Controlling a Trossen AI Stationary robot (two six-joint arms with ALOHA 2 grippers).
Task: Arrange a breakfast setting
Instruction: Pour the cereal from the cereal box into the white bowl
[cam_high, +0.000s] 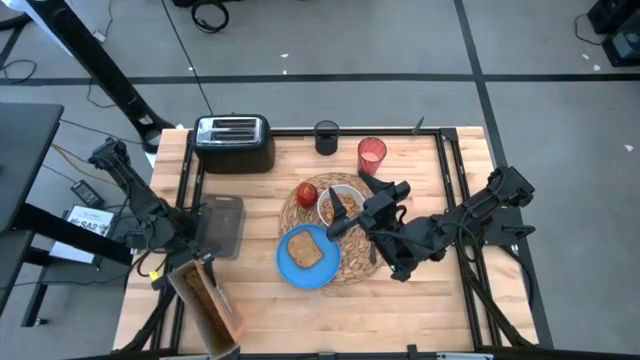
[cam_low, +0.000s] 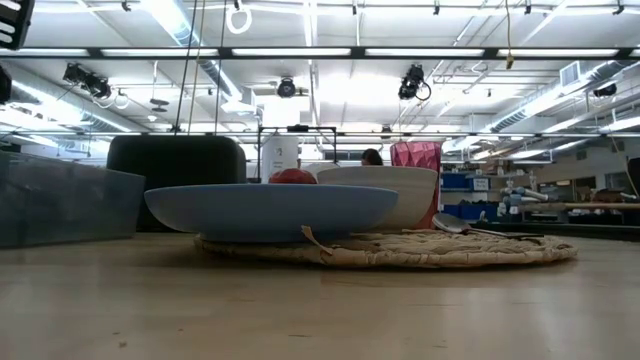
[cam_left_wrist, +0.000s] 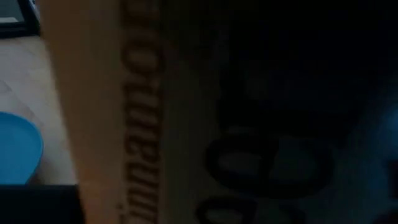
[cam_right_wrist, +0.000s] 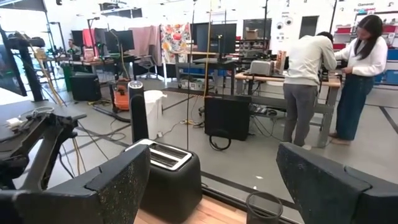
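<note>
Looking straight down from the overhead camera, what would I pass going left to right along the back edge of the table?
Black toaster → small dark cup → translucent red cup. Both arms work nearer the front, so they are left out.

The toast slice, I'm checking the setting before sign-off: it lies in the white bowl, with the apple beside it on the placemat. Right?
Not quite. The toast slice lies on the blue plate, not in the white bowl, which holds brown cereal. The apple is beside the bowl on the placemat. The high view shows it.
</note>
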